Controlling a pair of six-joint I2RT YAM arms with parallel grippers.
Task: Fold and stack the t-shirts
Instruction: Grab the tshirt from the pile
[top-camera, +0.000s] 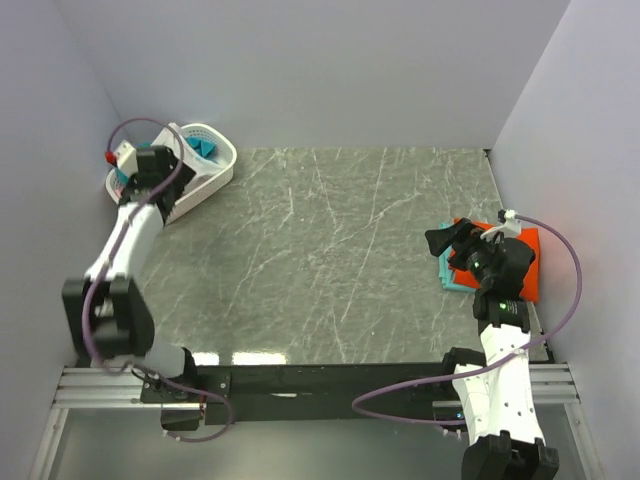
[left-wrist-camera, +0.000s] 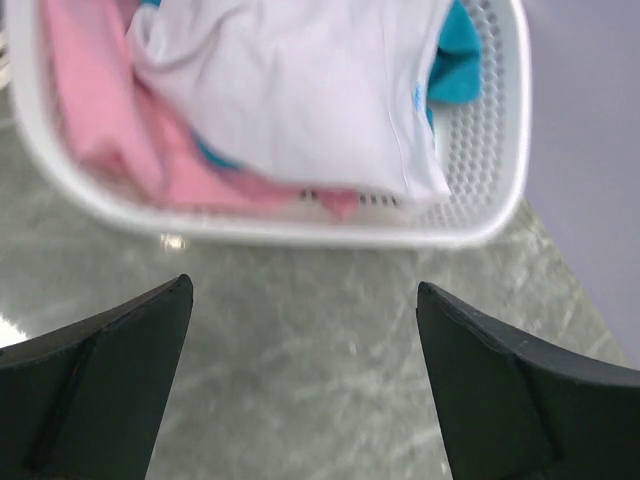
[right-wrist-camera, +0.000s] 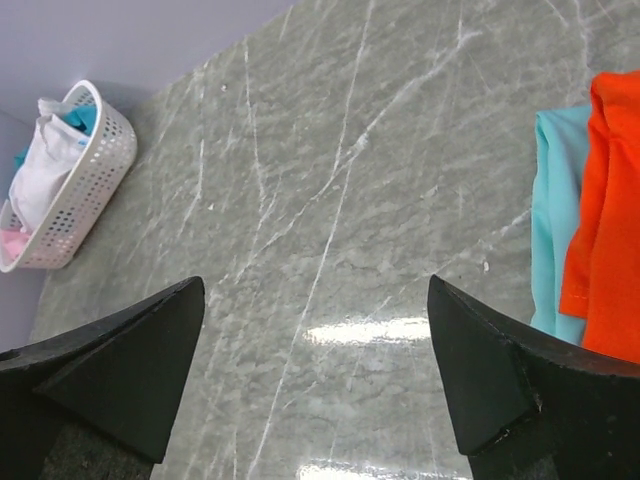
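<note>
White t-shirt (left-wrist-camera: 300, 90) seen heaped in basket (left-wrist-camera: 480, 160), over pink shirt (left-wrist-camera: 100, 110), just ahead of left gripper (left-wrist-camera: 303, 290); jaws spread wide, nothing held. Left arm judged far nearer. Right gripper (right-wrist-camera: 315, 285) also parted, empty, beside orange-red shirt (right-wrist-camera: 605, 220) laid on teal shirt (right-wrist-camera: 555, 200).

Bright, glare patches, blurred left-wrist view
</note>
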